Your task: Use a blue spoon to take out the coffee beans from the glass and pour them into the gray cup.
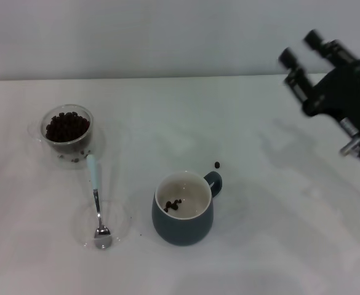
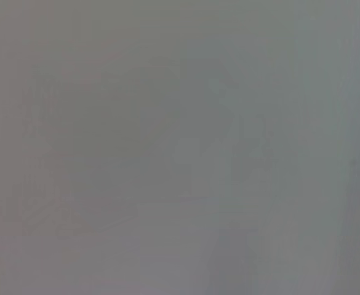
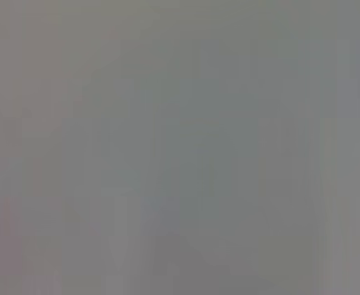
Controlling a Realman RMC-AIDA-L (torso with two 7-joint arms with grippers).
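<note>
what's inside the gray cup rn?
The gray cup holds a few coffee beans on its cream floor; the near inner wall is hidden by the rim. One stray bean lies on the table behind the handle. The right gripper is up at far right, empty.

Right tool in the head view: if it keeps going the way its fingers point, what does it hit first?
Nothing on the table, as far as it shows. The black right tool points up and away, toward the pale back wall, well clear of the dark blue-gray mug. Depth to the wall is unclear.
</note>
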